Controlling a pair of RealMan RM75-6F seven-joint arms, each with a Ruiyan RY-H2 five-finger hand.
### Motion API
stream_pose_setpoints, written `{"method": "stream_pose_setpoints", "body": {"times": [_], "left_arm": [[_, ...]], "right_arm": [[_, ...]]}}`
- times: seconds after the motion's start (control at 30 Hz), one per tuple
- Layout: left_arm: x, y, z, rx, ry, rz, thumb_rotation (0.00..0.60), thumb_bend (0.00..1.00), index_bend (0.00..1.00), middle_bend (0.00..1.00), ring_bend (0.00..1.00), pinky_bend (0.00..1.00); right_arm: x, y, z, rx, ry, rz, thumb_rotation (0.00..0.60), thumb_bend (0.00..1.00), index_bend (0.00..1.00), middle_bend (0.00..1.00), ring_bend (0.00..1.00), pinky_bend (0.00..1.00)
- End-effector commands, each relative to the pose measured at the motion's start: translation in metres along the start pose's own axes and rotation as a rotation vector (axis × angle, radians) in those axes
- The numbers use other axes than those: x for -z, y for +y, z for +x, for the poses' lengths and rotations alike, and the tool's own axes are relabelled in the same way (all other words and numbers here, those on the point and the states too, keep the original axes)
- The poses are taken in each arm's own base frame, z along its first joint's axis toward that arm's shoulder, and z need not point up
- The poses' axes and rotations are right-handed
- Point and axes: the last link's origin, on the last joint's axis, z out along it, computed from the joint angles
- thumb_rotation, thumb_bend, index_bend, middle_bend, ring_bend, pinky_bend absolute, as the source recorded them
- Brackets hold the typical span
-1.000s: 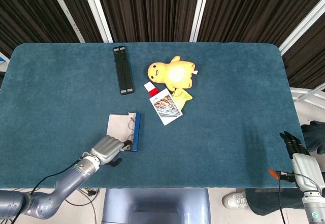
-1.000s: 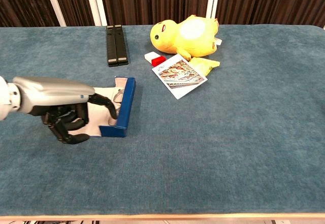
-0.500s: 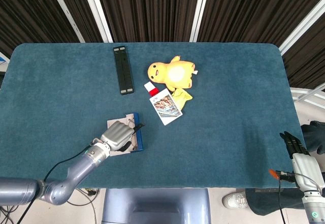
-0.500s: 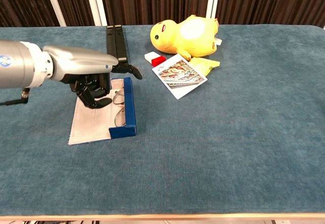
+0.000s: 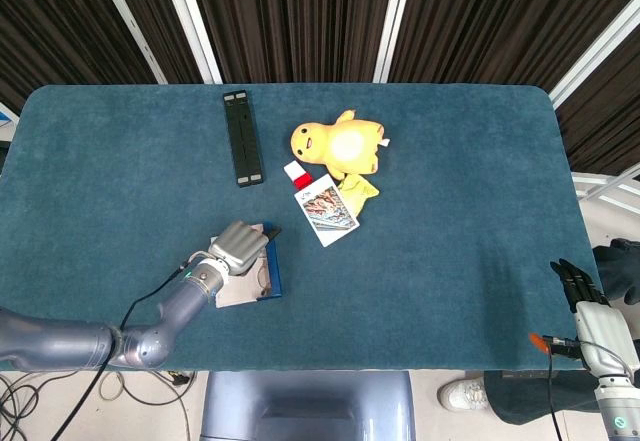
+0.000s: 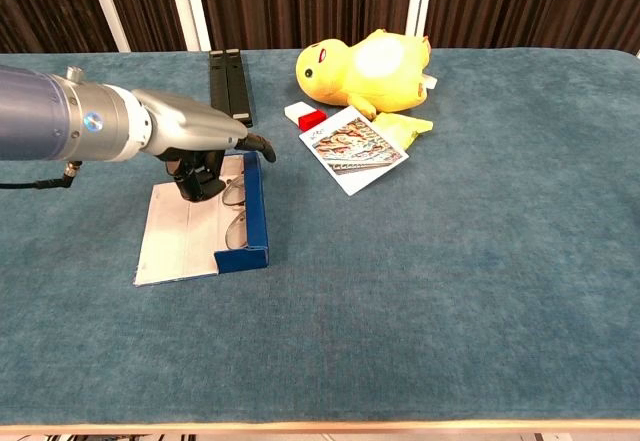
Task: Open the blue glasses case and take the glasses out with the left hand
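The blue glasses case [image 6: 256, 201] lies open on the teal table, its white lid [image 6: 178, 236] flat to the left and its blue wall standing. The glasses [image 6: 237, 223] lie inside against that wall. My left hand [image 6: 195, 146] hovers over the case's far end, with dark fingers [image 6: 198, 183] curled down beside the far lens and the thumb stretched toward the right. It holds nothing that I can see. In the head view the left hand [image 5: 240, 244] covers the far part of the case [image 5: 273, 269]. My right hand [image 5: 578, 283] hangs off the table's right side, empty, fingers straight.
A yellow plush duck [image 6: 365, 66] lies at the back centre. A picture card [image 6: 355, 146] and a small red and white block [image 6: 305, 116] lie in front of it. A long black bar [image 6: 228, 86] lies behind the case.
My left hand has moved from the case's near end, away from me, to its far end. The case has turned slightly. The right hand has stayed still.
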Motion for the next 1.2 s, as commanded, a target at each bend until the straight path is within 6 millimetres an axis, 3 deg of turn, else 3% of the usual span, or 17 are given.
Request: {"method": "stream_pose_setpoints", "body": {"times": [0.03, 0.4, 1.03, 1.2], "left_arm": [[-0.005, 0.002, -0.003, -0.011, -0.017, 0.006, 0.6, 0.6, 0.07, 0.89, 0.83, 0.92], [0.003, -0.01, -0.007, -0.027, -0.039, 0.047, 0.6, 0.61, 0.16, 0.91, 0.84, 0.92], [0.064, -0.059, -0.046, 0.036, -0.145, 0.133, 0.6, 0.61, 0.24, 0.92, 0.85, 0.92], [0.074, -0.064, -0.048, 0.055, -0.142, 0.139, 0.6, 0.51, 0.26, 0.92, 0.85, 0.92]], "right_arm": [[0.0, 0.0, 0.0, 0.0, 0.0, 0.0, 0.6, 0.13, 0.0, 0.0, 0.0, 0.2], [0.0, 0.0, 0.0, 0.002, 0.001, 0.001, 0.6, 0.13, 0.0, 0.0, 0.0, 0.2], [0.001, -0.001, 0.0, 0.003, 0.002, 0.001, 0.6, 0.13, 0.0, 0.0, 0.0, 0.2], [0.001, -0.001, 0.0, 0.004, 0.003, 0.001, 0.6, 0.13, 0.0, 0.0, 0.0, 0.2]]}}
